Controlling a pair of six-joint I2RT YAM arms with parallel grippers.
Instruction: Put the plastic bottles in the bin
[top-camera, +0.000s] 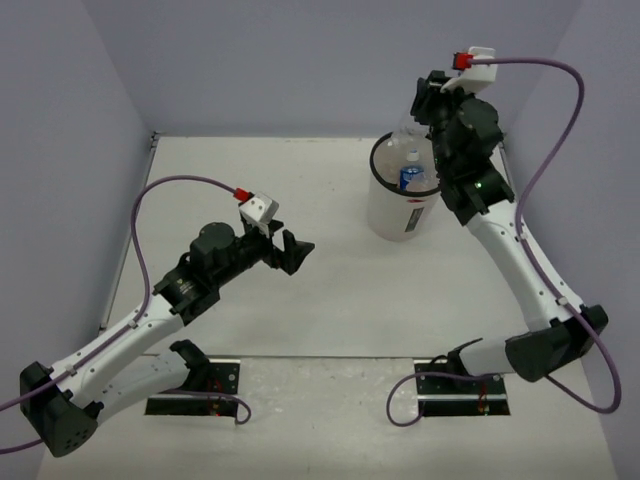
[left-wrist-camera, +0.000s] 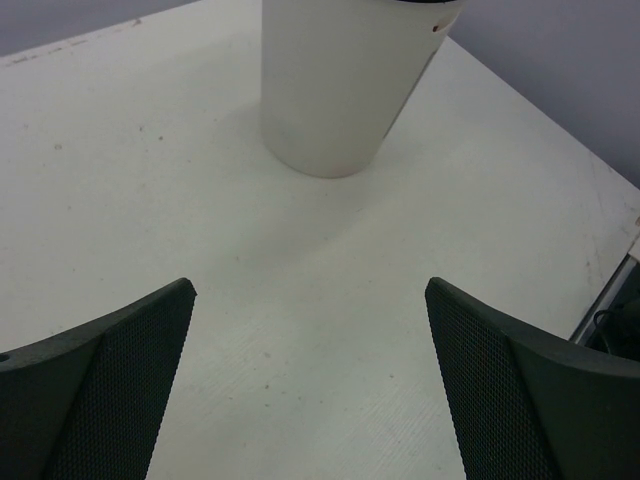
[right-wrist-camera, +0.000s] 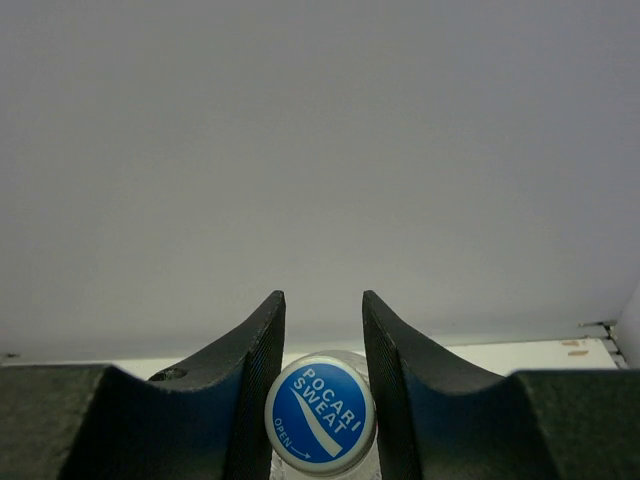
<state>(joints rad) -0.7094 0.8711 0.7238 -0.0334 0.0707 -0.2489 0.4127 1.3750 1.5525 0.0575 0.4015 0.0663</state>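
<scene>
Bin (top-camera: 393, 215) holds blue-labelled bottle (top-camera: 412, 179); right gripper (right-wrist-camera: 322, 300) clasps blue-capped bottle (right-wrist-camera: 320, 415) above, left gripper (left-wrist-camera: 310, 290) wide.

Bottle (top-camera: 412, 177) in bin (top-camera: 392, 215), far right.

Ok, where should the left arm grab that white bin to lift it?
Probably pinch the bin wall at its rim, from above, left side: the body looks too wide for the left gripper, and the right arm crowds the other side.
</scene>
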